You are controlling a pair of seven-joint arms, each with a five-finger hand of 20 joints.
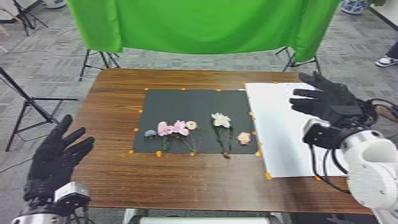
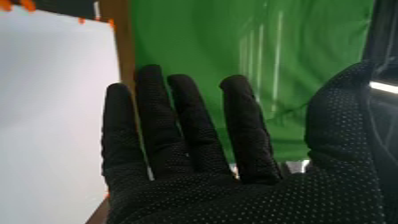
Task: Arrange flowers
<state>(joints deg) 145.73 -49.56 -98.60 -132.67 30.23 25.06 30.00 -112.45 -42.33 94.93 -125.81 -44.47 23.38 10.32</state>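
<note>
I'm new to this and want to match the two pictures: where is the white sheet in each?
Head view: on the table's right side, beside the black sheet, partly behind the right hand.
Right wrist view: the white sheet lies beside the fingers, on the side away from the thumb.
Shared landmark: the green cloth.

Left hand (image 1: 55, 156) and right hand (image 1: 334, 104) are outstretched.

A brown wooden table (image 1: 195, 185) carries a black sheet (image 1: 187, 107) beside a white sheet (image 1: 284, 145).
</note>
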